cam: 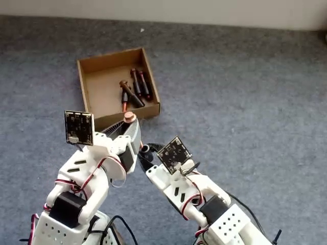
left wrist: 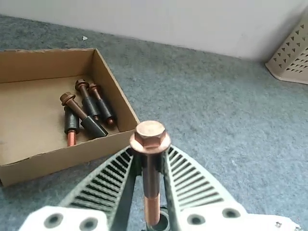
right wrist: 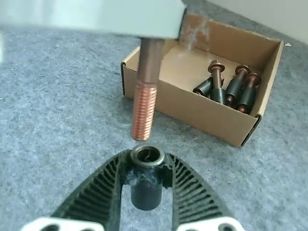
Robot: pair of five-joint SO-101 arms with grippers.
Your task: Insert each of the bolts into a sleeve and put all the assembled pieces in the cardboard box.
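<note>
Your left gripper (left wrist: 149, 154) pinches a bolt (left wrist: 150, 139) upright near the box (cam: 110, 55), tip just above the sleeve (right wrist: 146, 185). Your right gripper (right wrist: 146, 161) squeezes that sleeve. Some done pieces (cam: 134, 92) lie in the box.

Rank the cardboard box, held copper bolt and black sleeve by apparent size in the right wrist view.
1. open brown cardboard box
2. threaded copper bolt, top hidden
3. short black cylindrical sleeve, though nearest the camera
</note>
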